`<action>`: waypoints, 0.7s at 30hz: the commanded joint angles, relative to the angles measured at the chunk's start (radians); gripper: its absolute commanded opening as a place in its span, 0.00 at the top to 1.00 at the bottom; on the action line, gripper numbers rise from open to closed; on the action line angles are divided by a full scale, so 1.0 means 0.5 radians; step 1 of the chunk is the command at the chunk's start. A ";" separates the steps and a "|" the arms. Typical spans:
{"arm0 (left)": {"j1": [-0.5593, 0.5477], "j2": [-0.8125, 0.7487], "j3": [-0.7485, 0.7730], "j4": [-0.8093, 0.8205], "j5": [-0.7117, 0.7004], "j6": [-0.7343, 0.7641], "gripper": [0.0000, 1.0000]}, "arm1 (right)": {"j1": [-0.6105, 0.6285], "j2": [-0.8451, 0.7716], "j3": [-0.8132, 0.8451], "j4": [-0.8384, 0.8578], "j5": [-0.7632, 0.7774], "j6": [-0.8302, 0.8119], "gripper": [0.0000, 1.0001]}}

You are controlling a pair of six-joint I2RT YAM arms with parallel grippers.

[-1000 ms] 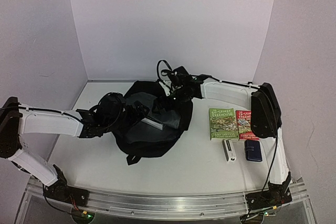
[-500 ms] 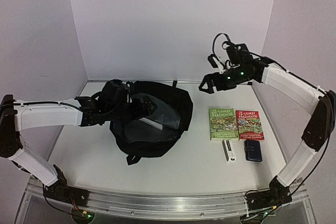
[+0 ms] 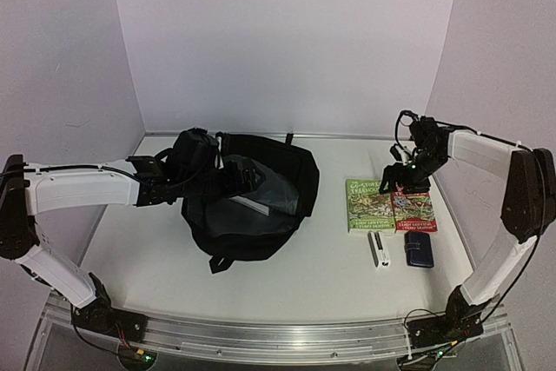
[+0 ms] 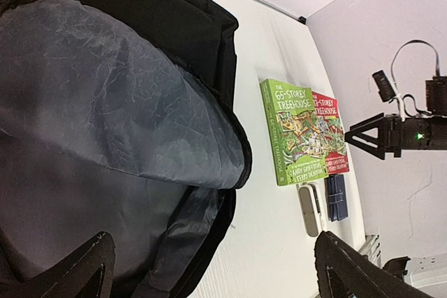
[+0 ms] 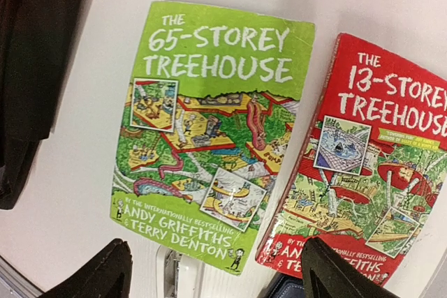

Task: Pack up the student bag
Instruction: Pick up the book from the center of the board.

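on the table, black student bag (image 3: 252, 206) gapes, grey lining showing.

White tabletop (image 3: 330, 275) beneath the right gripper (image 3: 395, 185) and the left gripper (image 3: 241, 178), matte, faintly shadowed. Near the right gripper's outer side, a plain pale lilac right wall (image 3: 504, 58); well out from the left gripper, a matching left wall (image 3: 61, 76). Beyond both, a back wall (image 3: 287, 41) of the same tint, meeting the table at a thin seam. Behind both, along the near edge, a metal rail (image 3: 287, 336). Even, diffuse light throughout.
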 commanded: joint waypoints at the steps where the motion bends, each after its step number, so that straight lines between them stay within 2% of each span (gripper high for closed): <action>1: -0.014 -0.013 0.097 -0.018 -0.023 0.022 0.00 | -0.030 0.144 0.009 0.024 -0.075 -0.034 0.20; 15: -0.019 -0.084 0.068 -0.037 -0.074 0.015 0.00 | -0.031 0.494 0.039 0.179 -0.071 0.065 0.31; 21: -0.019 -0.077 0.072 -0.045 -0.102 0.008 0.00 | -0.027 0.548 0.088 0.208 -0.150 0.109 0.48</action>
